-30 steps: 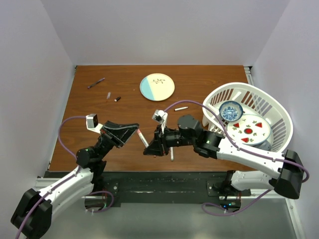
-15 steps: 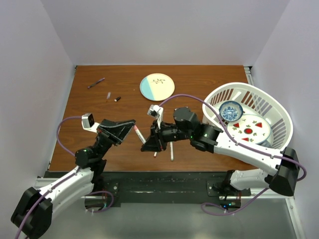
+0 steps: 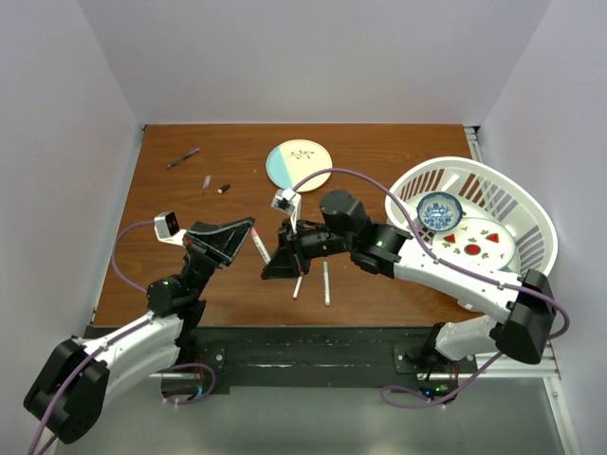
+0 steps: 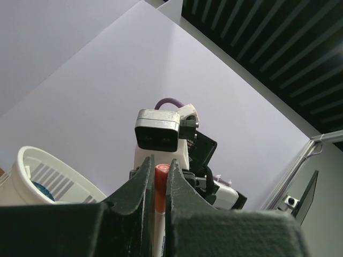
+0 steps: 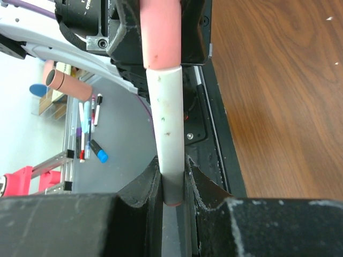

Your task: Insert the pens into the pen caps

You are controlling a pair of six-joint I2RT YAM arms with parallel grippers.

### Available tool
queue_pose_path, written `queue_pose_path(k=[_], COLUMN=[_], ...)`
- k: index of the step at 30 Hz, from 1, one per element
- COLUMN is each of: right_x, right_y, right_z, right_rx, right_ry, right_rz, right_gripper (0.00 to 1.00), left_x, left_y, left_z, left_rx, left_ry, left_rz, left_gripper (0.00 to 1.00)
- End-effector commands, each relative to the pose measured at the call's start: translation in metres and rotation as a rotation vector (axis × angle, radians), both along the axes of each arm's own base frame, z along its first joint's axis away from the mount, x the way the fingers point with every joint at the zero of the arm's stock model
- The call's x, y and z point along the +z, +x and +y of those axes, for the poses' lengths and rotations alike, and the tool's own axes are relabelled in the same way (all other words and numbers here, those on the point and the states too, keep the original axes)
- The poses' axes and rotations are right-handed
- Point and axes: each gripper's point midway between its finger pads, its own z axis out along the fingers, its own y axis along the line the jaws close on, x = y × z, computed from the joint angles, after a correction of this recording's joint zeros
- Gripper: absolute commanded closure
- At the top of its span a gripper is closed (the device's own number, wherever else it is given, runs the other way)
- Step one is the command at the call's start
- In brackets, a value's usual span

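One pen (image 3: 258,248) with a white barrel (image 5: 167,123) and a red cap (image 4: 162,174) on its end hangs above the table between both grippers. My left gripper (image 3: 247,230) is shut on the capped end, and the red cap (image 5: 159,32) shows between its black fingers in the left wrist view. My right gripper (image 3: 274,266) is shut on the barrel's other end. Two more pens (image 3: 300,284) (image 3: 326,282) lie on the wood below the right arm. A dark purple pen (image 3: 183,157) lies far left, with a pale cap (image 3: 206,180) and a black cap (image 3: 224,188) near it.
A round plate (image 3: 299,165) sits at the back centre. A white basket (image 3: 520,204) on the right holds a blue bowl (image 3: 439,210) and a strawberry plate (image 3: 479,246). White walls close in the table.
Both arms have shifted left and away from the near edge, still gripping the same pen. The right arm's move has uncovered the second pen lying on the wood.
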Motion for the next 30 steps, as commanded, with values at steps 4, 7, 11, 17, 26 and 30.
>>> queue_pose_path(k=[4,7,11,17,26,30], right_x=[0.245,0.247,0.253,0.238,0.175,0.128], right_y=[0.109,0.117,0.114,0.125,0.128,0.121], right_z=[-0.040,-0.041,-0.039,-0.012,-0.008,-0.021], right_rx=[-0.409,-0.439,-0.412,-0.347,-0.345,-0.370], right_ry=[0.711,0.674,0.699,0.688,0.541,0.438], right_rz=[-0.411,-0.441,-0.460,-0.381,-0.336,-0.308], right_gripper=[1.00,1.00,1.00,1.00,1.00,0.95], left_x=[-0.152,-0.157,-0.150,-0.140,-0.115,-0.119], left_y=[-0.105,-0.103,-0.105,-0.113,-0.086,-0.052], left_z=[-0.047,-0.048,-0.046,-0.044,-0.059,-0.070], left_rx=[-0.576,-0.561,-0.561,-0.600,-0.545,-0.430], left_ry=[0.482,0.500,0.488,0.431,0.462,0.567], left_rz=[0.126,0.133,0.096,0.094,0.105,0.164], left_gripper=[1.00,1.00,1.00,1.00,1.00,1.00])
